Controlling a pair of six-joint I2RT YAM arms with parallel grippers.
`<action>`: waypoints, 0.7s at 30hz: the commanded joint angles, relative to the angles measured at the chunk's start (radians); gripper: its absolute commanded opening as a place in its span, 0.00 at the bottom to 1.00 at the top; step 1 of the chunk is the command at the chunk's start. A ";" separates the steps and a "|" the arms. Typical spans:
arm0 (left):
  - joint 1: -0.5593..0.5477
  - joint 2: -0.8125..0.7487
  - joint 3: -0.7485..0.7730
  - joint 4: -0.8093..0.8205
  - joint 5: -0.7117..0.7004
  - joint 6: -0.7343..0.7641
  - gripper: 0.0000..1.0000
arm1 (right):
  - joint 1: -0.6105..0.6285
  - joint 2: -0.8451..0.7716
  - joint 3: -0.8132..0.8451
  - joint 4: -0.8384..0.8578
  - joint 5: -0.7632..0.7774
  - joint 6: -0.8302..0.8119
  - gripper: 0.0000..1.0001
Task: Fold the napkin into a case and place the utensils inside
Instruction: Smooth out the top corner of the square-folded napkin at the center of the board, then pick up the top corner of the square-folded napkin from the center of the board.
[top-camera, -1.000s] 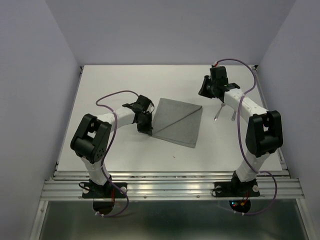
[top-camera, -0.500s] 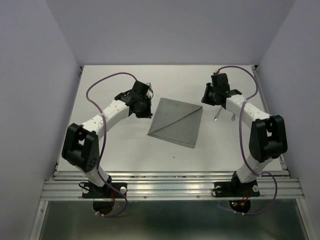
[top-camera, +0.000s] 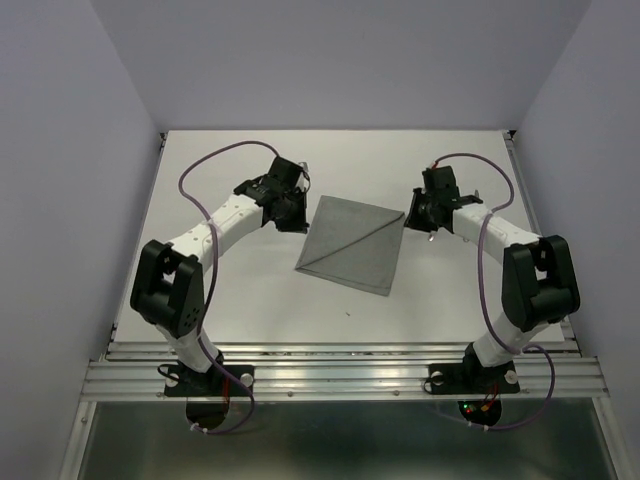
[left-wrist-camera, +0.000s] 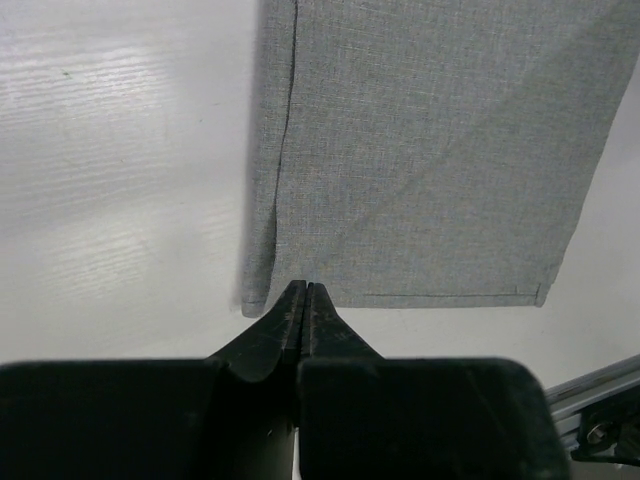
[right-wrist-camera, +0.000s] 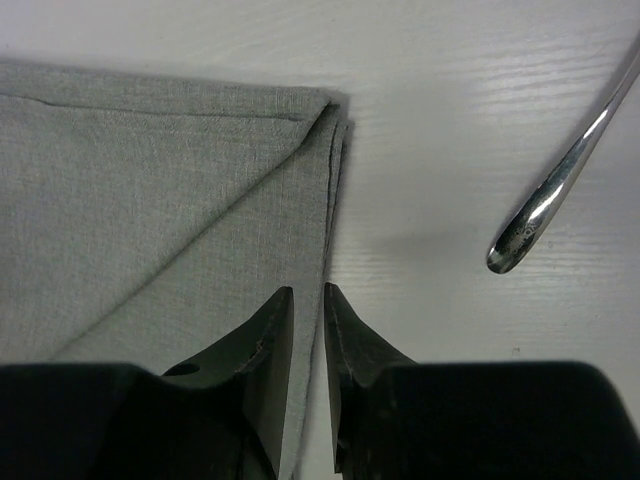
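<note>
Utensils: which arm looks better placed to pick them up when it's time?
Right, probably. A utensil handle lies on the table just beside the right gripper, which is slightly open. The left gripper sits shut at the napkin's opposite side.

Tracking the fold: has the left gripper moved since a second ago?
Yes: the left gripper went along the napkin's left edge toward its far corner.

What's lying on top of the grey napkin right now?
Only its own folded-over layer; no utensil rests on the napkin. One silver handle lies on bare table beside it. What lies between its layers is covered.
</note>
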 joint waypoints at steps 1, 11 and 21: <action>-0.001 0.031 0.033 -0.010 -0.019 0.024 0.08 | 0.005 -0.067 -0.030 0.031 -0.057 0.017 0.24; 0.063 0.145 -0.062 0.096 0.072 0.064 0.36 | 0.100 -0.033 -0.007 0.023 -0.054 0.038 0.24; 0.074 0.159 -0.240 0.284 0.286 0.010 0.33 | 0.100 -0.021 0.035 -0.006 -0.052 0.020 0.24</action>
